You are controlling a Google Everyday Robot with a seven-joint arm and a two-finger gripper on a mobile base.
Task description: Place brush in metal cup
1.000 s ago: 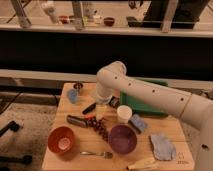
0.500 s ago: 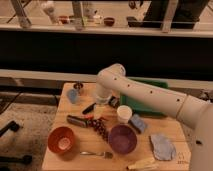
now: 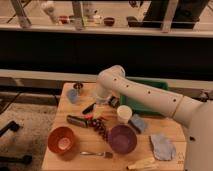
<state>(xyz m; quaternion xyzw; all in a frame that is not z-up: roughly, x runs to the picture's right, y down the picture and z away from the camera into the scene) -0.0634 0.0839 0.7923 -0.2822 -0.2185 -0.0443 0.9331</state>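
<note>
Table [image 3: 56,116]: matt wood is recorded. Metal cup [image 3: 78,86], at 10 o'clock from the gripper [image 3: 98,104]: shiny metal. Rag [image 3: 161,146]: soft cloth.

The robot's one white arm [image 3: 150,97] comes in from the right side, near the front right corner of the worktop [image 3: 56,114], where its thickest part is seen. From there it stretches to the left and a little toward the back edge as one long pale link, with a row of small dark dots along its side. Close to the middle of the back edge it bends at a rounded joint [image 3: 114,79] and turns downward. Below this joint the wrist is short and nearly vertical. The gripper [image 3: 101,101] is at its end, low above the worktop, in the back half and somewhat left of the centre, pointing down to the surface.
</note>
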